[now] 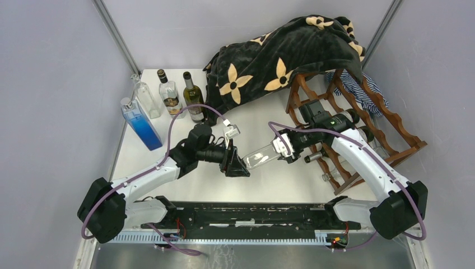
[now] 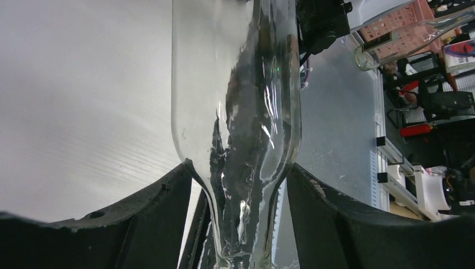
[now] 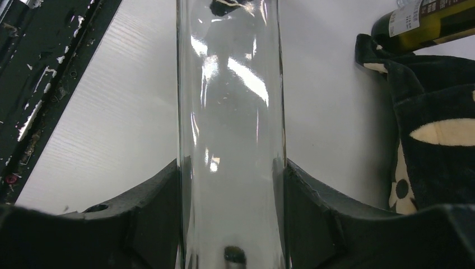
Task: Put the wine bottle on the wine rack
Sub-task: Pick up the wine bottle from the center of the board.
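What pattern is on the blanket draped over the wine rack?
The blanket is black with cream four-petal flower shapes, clearest in the top external view.

Clear wine bottle (image 1: 262, 157) hangs level beside brown wine rack (image 1: 399, 122).

1. Black blanket with cream flowers (image 1: 280, 61), heaped at 1 o'clock
2. Blue-striped cloth (image 1: 367, 92) at 2 o'clock
3. Blue bottle (image 1: 141, 124), clear bottle (image 1: 147, 96), labelled clear bottle (image 1: 168, 92), green bottle (image 1: 193, 96), upright around 10 to 11 o'clock
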Available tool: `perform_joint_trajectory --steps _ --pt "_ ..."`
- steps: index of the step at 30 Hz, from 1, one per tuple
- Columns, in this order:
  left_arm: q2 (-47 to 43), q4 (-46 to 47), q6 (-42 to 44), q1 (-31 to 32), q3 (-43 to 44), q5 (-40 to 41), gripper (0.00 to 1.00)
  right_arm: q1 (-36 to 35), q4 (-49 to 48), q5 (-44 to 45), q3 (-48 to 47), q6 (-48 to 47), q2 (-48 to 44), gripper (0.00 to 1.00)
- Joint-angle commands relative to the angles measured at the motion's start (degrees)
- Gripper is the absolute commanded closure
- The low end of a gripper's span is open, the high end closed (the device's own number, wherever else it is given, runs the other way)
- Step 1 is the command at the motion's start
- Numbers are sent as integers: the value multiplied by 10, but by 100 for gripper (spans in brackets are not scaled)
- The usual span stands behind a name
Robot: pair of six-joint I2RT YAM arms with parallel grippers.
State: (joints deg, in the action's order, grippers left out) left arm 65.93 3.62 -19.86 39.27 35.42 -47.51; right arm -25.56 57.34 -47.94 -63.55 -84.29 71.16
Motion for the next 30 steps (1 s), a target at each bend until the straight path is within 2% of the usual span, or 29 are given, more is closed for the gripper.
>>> perform_joint_trajectory --steps 1,4,6,7,13,18,30 --pt "4 37 -43 -5 -1 -43 33 5 -37 -43 -11 9 -28 100" --pt "5 46 -52 -6 1 -48 36 6 -39 -43 -9 10 -29 100" --pt "4 46 -54 -7 2 -48 46 7 -39 -42 -8 10 -30 100" --pt "4 45 -55 -9 2 -48 48 8 -39 -41 -9 10 -30 100" --pt "-11 27 -55 -36 -2 -49 41 11 -44 -34 -3 13 -38 100" --pt "-25 12 -53 -61 -4 -66 42 14 -48 -36 3 15 -43 100" --pt "-15 44 -79 -62 -4 -93 44 14 -64 -40 18 22 -43 100"
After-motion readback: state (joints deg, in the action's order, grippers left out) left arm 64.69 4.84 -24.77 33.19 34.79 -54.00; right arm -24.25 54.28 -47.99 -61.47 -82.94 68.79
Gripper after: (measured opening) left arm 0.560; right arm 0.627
